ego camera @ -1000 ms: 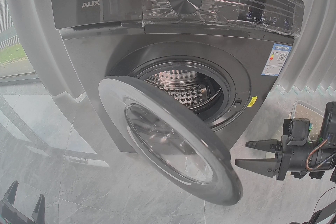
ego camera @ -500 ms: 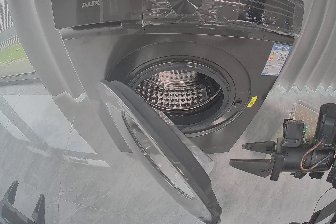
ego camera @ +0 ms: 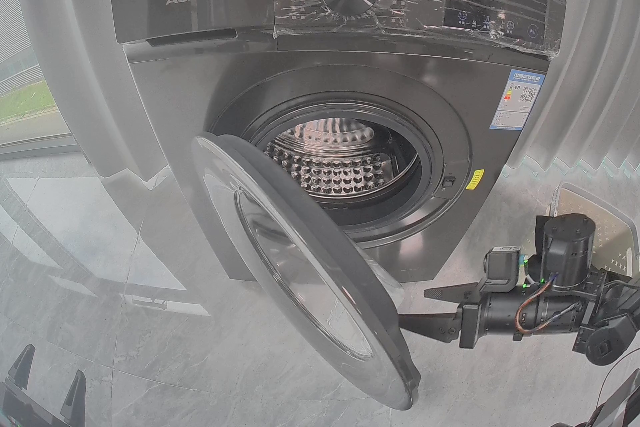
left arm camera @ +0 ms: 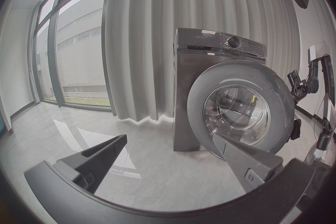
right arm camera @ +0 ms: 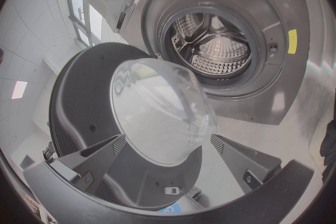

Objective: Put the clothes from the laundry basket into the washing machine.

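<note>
Head view puts the washing machine (ego camera: pixel 173 95) squarely before us, its round door (ego camera: pixel 303 268) hinged on our left and swung well out over the floor (ego camera: pixel 133 288). The steel drum (ego camera: pixel 340 165) is open to view, with nothing lying in it. The laundry basket (ego camera: pixel 617 235), a pale perforated tub, stands on the floor to the machine's right, partly behind our right arm. We cannot tell what it holds.

Our right end effector (ego camera: pixel 415 307) is level with the door's free edge, fingers spread, tips just beside the rim. The right wrist view has the glass bowl of the door between the fingers, but we cannot say whether either pad touches it. Our left end effector (ego camera: pixel 52 365) hangs low at our left, well apart from the machine, fingers likewise spread and holding nothing.

We judge that opening the door is the step in hand and that it is all but done. No garment has gone in yet. Next, the right arm should come off the door and turn to the basket to pinch a garment, keeping clear of the door's swing.

Against a second ago, the door has swung wider: then it covered the lower left of the opening. The right end effector has moved toward the door's edge. Our head camera has also shifted slightly.
</note>
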`<state>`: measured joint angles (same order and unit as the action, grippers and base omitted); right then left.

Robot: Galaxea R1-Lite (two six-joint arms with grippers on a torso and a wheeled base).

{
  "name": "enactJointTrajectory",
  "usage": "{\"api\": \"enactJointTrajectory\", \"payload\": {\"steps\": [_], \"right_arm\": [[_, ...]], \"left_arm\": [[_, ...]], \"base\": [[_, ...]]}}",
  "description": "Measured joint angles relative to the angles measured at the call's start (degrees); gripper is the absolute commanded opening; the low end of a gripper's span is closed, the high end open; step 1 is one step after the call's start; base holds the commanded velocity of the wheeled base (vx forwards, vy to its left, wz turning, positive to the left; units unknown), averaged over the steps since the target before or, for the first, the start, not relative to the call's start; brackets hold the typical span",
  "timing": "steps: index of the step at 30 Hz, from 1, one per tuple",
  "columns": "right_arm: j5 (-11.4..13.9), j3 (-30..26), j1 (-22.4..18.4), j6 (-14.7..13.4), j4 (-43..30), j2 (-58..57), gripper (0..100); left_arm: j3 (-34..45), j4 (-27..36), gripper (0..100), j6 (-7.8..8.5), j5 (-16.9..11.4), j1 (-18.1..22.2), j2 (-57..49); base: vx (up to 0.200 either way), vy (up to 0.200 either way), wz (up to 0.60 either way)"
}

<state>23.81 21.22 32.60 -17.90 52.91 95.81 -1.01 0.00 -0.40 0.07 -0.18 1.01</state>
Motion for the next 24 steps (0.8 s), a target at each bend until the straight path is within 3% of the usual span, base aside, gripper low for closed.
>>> {"api": "enactJointTrajectory", "payload": {"steps": [8, 19, 24], "right_arm": [[0.05, -0.69, 5.49, -0.06, 2.11, 4.58, 100], [-0.27, 0.11, 3.91, -0.13, 2.29, 5.90, 100], [-2.11, 2.12, 4.41, -0.82, 2.60, 8.06, 100]], "left_arm": [[0.00, 0.00, 100, -0.09, 0.00, -0.02, 0.00], [0.00, 0.00, 100, -0.02, 0.00, 0.02, 0.02], [0.00, 0.00, 100, -0.04, 0.00, 0.00, 0.00]], "base": [[0.000, 0.000, 0.00], [0.000, 0.000, 0.00], [0.000, 0.000, 0.00]]}}
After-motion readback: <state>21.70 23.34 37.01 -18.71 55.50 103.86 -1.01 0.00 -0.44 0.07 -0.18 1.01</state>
